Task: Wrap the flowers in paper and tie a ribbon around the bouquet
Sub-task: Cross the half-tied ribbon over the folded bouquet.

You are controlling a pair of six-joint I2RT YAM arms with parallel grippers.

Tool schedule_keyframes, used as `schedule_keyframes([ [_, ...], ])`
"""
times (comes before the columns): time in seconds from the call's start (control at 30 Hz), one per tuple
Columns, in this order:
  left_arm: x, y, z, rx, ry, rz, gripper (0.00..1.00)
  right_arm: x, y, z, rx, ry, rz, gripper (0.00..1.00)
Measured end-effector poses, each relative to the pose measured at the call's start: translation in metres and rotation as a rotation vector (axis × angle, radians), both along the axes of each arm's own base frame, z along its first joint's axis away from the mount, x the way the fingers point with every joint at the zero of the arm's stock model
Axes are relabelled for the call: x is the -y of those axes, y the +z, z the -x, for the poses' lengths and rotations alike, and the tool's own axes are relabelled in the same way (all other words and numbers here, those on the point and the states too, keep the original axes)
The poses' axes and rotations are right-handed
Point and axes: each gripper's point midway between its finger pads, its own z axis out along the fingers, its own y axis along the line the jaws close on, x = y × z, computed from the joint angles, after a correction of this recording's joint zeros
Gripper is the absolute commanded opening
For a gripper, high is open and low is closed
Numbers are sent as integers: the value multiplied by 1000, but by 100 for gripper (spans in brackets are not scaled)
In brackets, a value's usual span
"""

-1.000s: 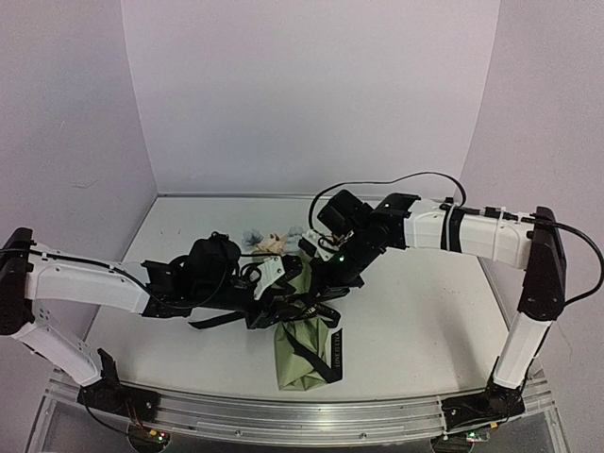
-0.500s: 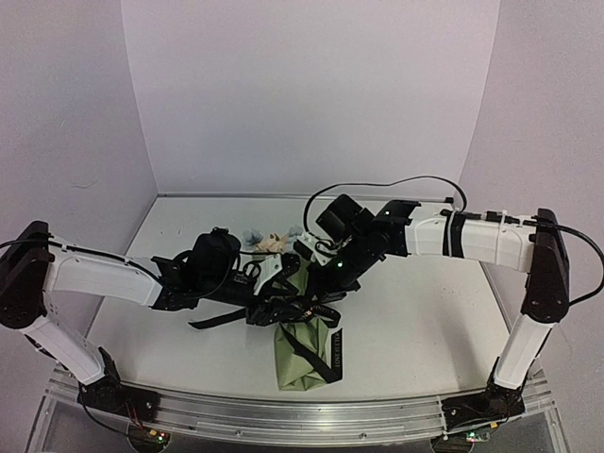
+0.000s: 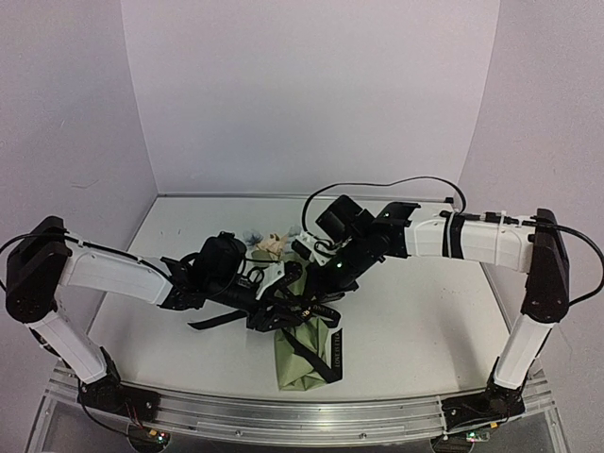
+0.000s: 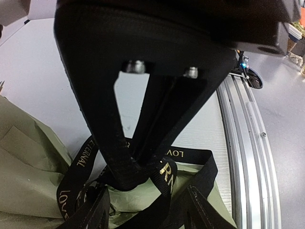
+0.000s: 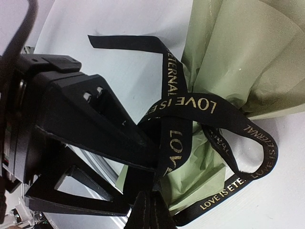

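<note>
The bouquet lies mid-table: flowers (image 3: 271, 244) poke from the far end of the olive-green paper (image 3: 300, 363) cone. The black ribbon (image 3: 316, 359) with gold lettering crosses the paper and loops loosely over it (image 5: 190, 102). My right gripper (image 3: 316, 293) hangs over the cone, its fingers (image 4: 119, 152) pressed together on a ribbon strand (image 4: 164, 174); the right wrist view shows it shut (image 5: 151, 198). My left gripper (image 3: 283, 304) comes in from the left, open (image 4: 147, 200), its fingers either side of the ribbon loops and the paper (image 4: 28, 143).
An aluminium rail (image 3: 302, 415) runs along the near table edge, close to the cone's narrow end (image 4: 243, 143). A loose ribbon tail (image 3: 212, 321) trails left under the left arm. White walls enclose the table on three sides.
The left arm has pushed a little right toward the cone and its jaws have spread slightly. The right gripper shifted slightly left, then held still, staying shut on the ribbon.
</note>
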Motion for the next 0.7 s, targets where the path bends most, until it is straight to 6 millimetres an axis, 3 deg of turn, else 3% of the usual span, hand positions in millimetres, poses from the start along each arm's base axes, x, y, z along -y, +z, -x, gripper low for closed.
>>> schedule_keyframes([
  [0.17, 1, -3, -1, -5, 2, -6, 46, 0, 0, 0, 0, 0, -1, 0],
  [0.43, 2, -3, -2, -20, 11, -6, 13, 0, 0, -1, 2, -7, 1, 1],
  [0.5, 3, -1, -2, -22, 11, -1, 8, 0, 0, -3, 7, -18, 6, 9],
  [0.6, 4, 1, -3, -40, 19, 3, 1, 1, -1, -5, 13, -35, 11, 30],
  [0.7, 5, 2, -3, -55, 29, 7, 0, 4, -4, -9, 37, -55, 15, 46],
])
